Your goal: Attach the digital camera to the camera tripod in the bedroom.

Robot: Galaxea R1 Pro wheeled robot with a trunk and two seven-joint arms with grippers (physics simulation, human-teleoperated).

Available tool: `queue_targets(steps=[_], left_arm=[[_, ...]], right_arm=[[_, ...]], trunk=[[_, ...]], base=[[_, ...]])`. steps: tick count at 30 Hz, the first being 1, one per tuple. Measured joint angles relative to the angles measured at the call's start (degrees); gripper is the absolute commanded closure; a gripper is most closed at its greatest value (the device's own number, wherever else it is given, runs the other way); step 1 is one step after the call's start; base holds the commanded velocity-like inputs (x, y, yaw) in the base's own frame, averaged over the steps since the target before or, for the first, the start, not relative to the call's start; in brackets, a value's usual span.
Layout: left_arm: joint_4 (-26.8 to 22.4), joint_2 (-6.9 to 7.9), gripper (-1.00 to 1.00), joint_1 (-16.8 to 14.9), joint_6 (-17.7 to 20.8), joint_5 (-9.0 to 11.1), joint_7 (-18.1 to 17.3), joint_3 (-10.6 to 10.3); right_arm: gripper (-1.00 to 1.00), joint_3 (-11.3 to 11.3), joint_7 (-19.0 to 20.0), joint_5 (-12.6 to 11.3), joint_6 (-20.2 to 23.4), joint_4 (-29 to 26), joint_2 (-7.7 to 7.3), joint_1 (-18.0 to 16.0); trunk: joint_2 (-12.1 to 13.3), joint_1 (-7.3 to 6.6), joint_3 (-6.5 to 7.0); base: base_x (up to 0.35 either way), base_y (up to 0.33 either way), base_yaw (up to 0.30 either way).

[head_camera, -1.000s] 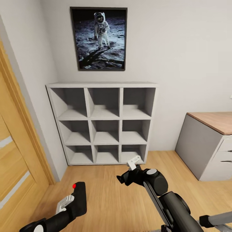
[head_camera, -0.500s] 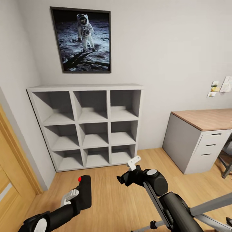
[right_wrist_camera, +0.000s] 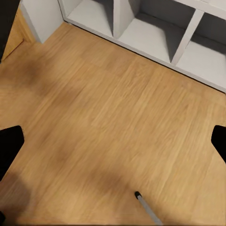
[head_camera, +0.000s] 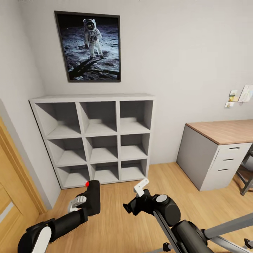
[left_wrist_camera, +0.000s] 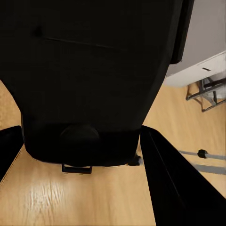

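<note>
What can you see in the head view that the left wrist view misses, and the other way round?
Head view alone: the astronaut poster, the white cube shelves, the digital camera's red button. Left wrist view alone: the camera's underside close up, between the left claw's fingers. Both: the digital camera, the wood floor, the grey desk, the camera tripod's silver legs.

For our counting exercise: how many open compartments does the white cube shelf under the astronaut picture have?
9: the white cube shelf against the wall has three rows of three open compartments, top, middle and bottom. All nine show; none is hidden.
</note>
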Motion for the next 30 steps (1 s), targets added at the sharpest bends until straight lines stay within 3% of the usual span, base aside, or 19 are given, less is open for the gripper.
queue_targets(steps=[7,17,30], left_arm=[[0.22,0.03,1.00,-5.03,1.25,0.27,4.43,0.14],[2.03,-0.03,1.00,-13.52,3.09,0.38,10.25,-0.19],[8.45,-1.14,1.00,-12.81,-2.28,0.22,11.42,-0.15]], right_arm=[[-1.00,0.02,0.05,0.03,-3.47,-0.04,0.01,1.62],[-1.00,-0.07,0.07,0.03,-3.35,-0.05,0.22,1.60],[-1.00,-0.08,-0.04,0.02,-3.13,-0.07,0.68,1.89]], trunk=[[2.81,-1.54,1.26],[6.82,-3.74,3.05],[12.04,-6.59,5.39]], base=[[0.000,0.000,0.000],[0.000,0.000,-0.013],[0.000,0.000,-0.236]])
